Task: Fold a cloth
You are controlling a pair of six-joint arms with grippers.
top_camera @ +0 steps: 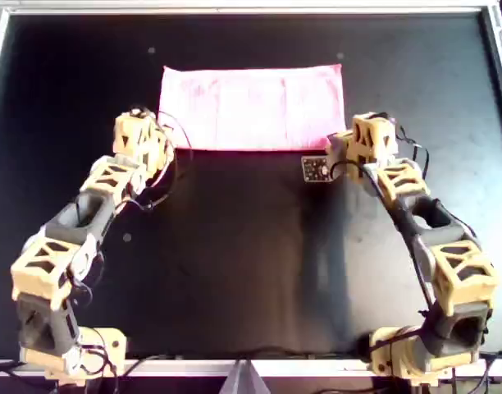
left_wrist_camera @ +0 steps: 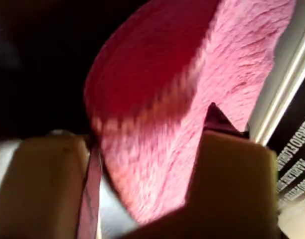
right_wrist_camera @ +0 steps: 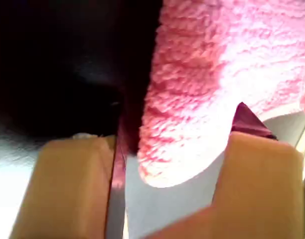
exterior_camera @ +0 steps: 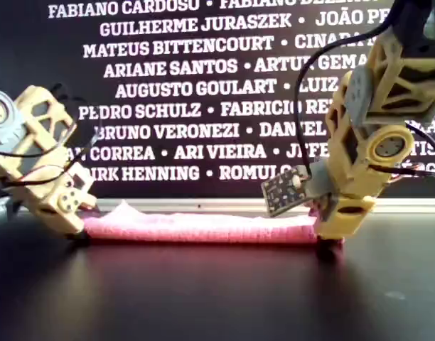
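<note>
The pink cloth [top_camera: 251,107] lies on the black table as a flat, wide rectangle near the far edge; it also shows in the exterior view [exterior_camera: 203,227]. One yellow gripper [top_camera: 150,141] stands at its near left corner in the overhead view, another [top_camera: 355,148] at its near right corner. The wrist views do not show which arm is which. My first gripper [left_wrist_camera: 147,164] has its jaws apart with a cloth [left_wrist_camera: 192,89] corner between them. My second gripper [right_wrist_camera: 172,159] is likewise open around a cloth [right_wrist_camera: 217,74] corner.
A white frame rail [top_camera: 251,10] borders the black table [top_camera: 251,263]. A small circuit board [top_camera: 317,168] sticks out from the arm on the overhead view's right. A banner with white names [exterior_camera: 189,92] stands behind the table.
</note>
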